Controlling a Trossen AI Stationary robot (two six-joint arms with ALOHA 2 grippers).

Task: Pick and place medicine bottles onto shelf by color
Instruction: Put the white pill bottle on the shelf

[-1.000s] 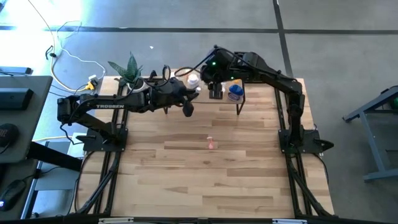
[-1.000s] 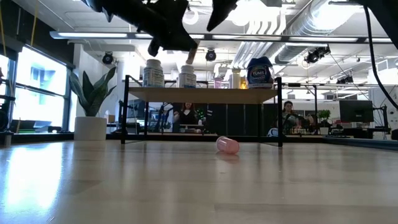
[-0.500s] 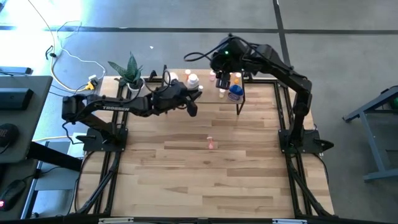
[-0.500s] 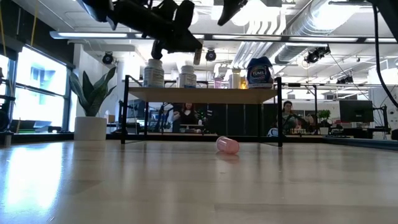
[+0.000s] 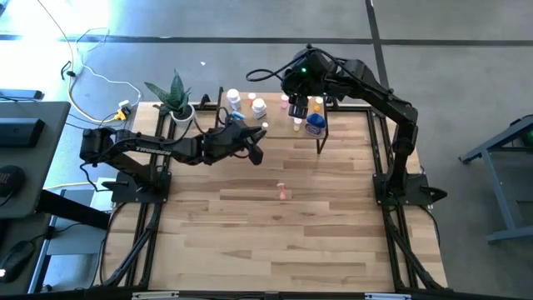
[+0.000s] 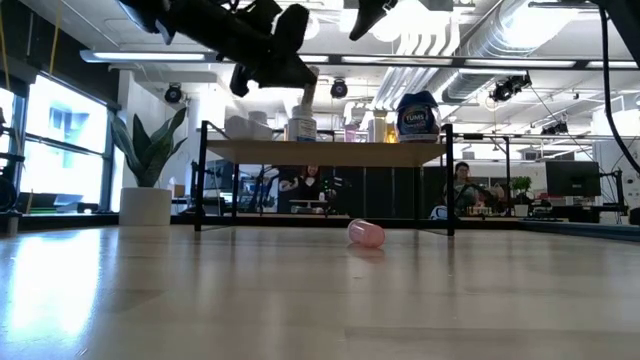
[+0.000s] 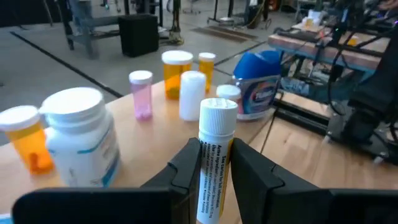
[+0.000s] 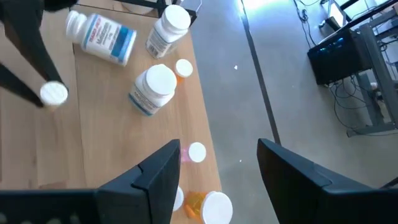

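My left gripper (image 7: 214, 168) is shut on a slim white bottle (image 7: 214, 146) and hangs at the shelf's (image 6: 330, 152) left front, above board height. The same bottle's cap (image 8: 53, 93) shows from above. On the shelf stand orange bottles (image 7: 176, 71), a pink vial (image 7: 142, 93), white bottles (image 7: 81, 134) and a squat blue bottle (image 7: 261, 84). A white bottle with a blue label (image 8: 99, 37) lies on its side at the shelf's left end. A pink bottle (image 6: 366, 233) lies on the tabletop. My right gripper (image 8: 217, 180) stands open, high over the shelf, with nothing in it. My left gripper pinches the slim bottle's labelled body (image 7: 214, 177), below the cap, between its two fingers (image 7: 186, 168). The fingers come nearly level from the table's left side. The bottle stands about upright, cap up, lifted clear of shelf and table.
A potted plant (image 5: 175, 96) stands at the table's far left corner. The shelf's black legs (image 6: 203, 175) stand on the far part of the wooden tabletop (image 5: 275, 233). People sit in the room behind the table.
My left gripper has sunk a little and swung about with the slim bottle still in it. The white bottle with the blue label, upright at the shelf's left end before, has fallen onto its side. My right gripper rose toward the far edge, then stayed still.
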